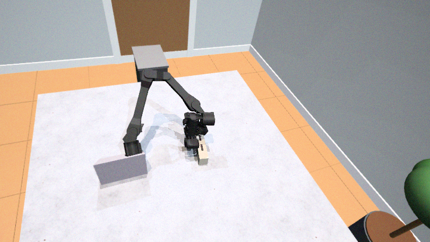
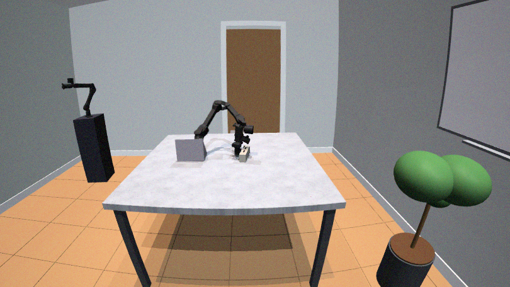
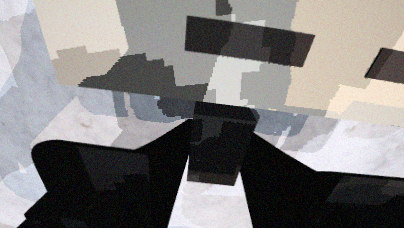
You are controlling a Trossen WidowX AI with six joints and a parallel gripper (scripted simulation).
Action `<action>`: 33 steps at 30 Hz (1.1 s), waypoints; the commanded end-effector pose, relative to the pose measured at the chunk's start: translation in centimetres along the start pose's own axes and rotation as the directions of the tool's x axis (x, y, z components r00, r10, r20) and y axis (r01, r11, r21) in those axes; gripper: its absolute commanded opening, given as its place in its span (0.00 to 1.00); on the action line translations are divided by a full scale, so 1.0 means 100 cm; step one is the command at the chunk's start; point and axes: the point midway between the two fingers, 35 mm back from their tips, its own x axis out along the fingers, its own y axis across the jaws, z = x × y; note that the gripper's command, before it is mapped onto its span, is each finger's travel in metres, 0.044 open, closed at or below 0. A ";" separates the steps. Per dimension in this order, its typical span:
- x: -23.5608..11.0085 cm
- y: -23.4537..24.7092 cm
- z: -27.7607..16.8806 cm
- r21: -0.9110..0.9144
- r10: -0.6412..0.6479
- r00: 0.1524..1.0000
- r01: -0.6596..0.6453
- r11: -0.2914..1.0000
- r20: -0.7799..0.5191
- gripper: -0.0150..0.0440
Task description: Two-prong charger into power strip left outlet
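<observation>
The power strip [image 1: 203, 158] [image 2: 243, 157] [image 3: 322, 90] is a long beige block on the table, with dark recesses in its upper face. My gripper [image 1: 194, 150] [image 2: 237, 153] [image 3: 214, 127] is beside its left long side in the top and exterior views. The gripper is shut on the black charger [image 3: 220, 152], a small block seen between the dark fingers in the wrist view. The charger's front end overlaps the strip's near edge there. Its prongs are not visible, and I cannot tell whether they are inside an outlet. In the top and exterior views the charger is hidden by the gripper or too small to tell.
A grey upright panel [image 1: 121, 170] [image 2: 190, 150] stands on the table [image 1: 228, 207] [image 2: 221, 189] to the left of the strip, by the arm's base [image 1: 132, 147]. A grey-topped box [image 1: 150, 56] is behind the arm in the top view.
</observation>
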 end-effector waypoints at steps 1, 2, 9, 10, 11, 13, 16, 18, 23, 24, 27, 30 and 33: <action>0.000 0.000 0.002 0.003 0.004 1.000 -0.004 1.000 0.000 0.25; 0.000 0.000 0.003 0.003 0.004 1.000 -0.004 1.000 0.000 0.25; 0.000 0.000 0.005 0.003 0.004 1.000 -0.004 1.000 0.000 0.25; 0.000 0.000 0.005 0.003 0.004 1.000 -0.004 1.000 0.000 0.25; 0.000 0.000 0.005 0.003 0.004 1.000 -0.004 1.000 0.000 0.25; 0.000 0.000 0.006 0.003 0.004 1.000 -0.004 1.000 0.000 0.25; -0.001 0.000 0.007 0.003 0.004 1.000 -0.004 1.000 0.000 0.25; -0.001 0.000 0.008 0.003 0.004 1.000 -0.004 1.000 0.000 0.25; -0.001 0.000 0.010 0.002 0.004 1.000 -0.004 1.000 0.000 0.25; -0.001 0.000 0.010 0.002 0.004 1.000 -0.004 1.000 0.000 0.25; -0.001 0.000 0.011 0.002 0.004 1.000 -0.004 1.000 0.000 0.25; -0.001 0.001 0.013 0.002 0.004 1.000 -0.004 1.000 0.000 0.25; -0.001 0.001 0.014 0.002 0.004 1.000 -0.004 1.000 0.000 0.25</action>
